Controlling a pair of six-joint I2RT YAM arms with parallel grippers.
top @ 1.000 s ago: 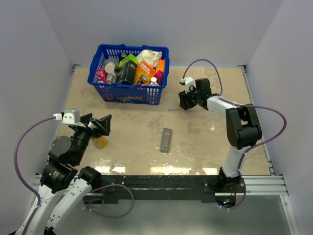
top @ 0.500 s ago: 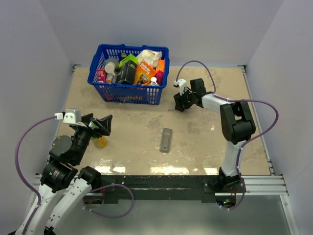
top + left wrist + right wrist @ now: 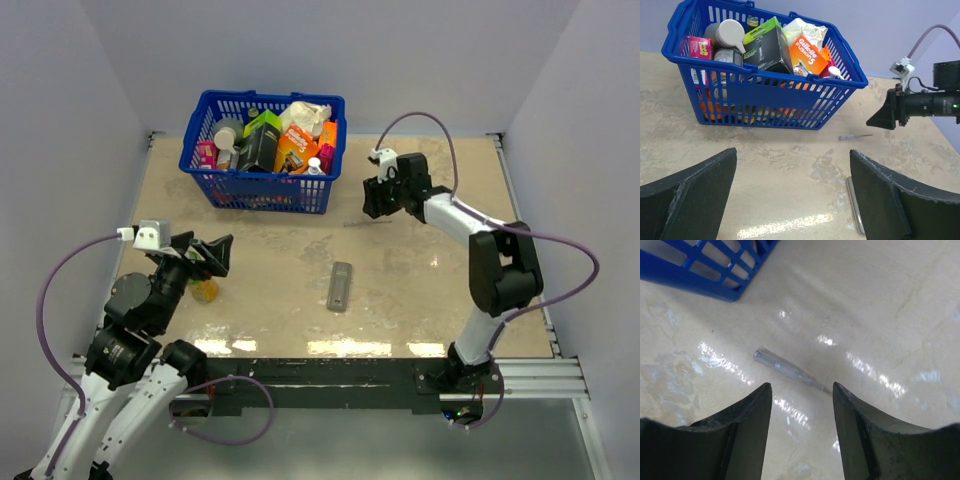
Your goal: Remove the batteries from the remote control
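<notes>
My left gripper point(image 3: 205, 256) gapes wide and empty at 9 o'clock of the mid-table remote control point(image 3: 340, 287); I can't identify the half-hidden orange thing point(image 3: 205, 291) beneath that gripper. At 1 o'clock, my right gripper point(image 3: 801, 386) hangs half-parted, empty, over a thin grey tool point(image 3: 788, 370).

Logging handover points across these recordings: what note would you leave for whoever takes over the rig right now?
Left tool: open, empty, above the left side of the table.
Right tool: open, empty, hovering over the thin grey stick lying by the blue basket.
Remote control: flat mid-table, neither tool touching it; cover state cannot be told.
Batteries: none in view; a small orange-yellow thing under the left arm is too hidden to identify.
Done: nothing visible. Left: probably fetch the stick, open the remote, take the batteries out.
</notes>
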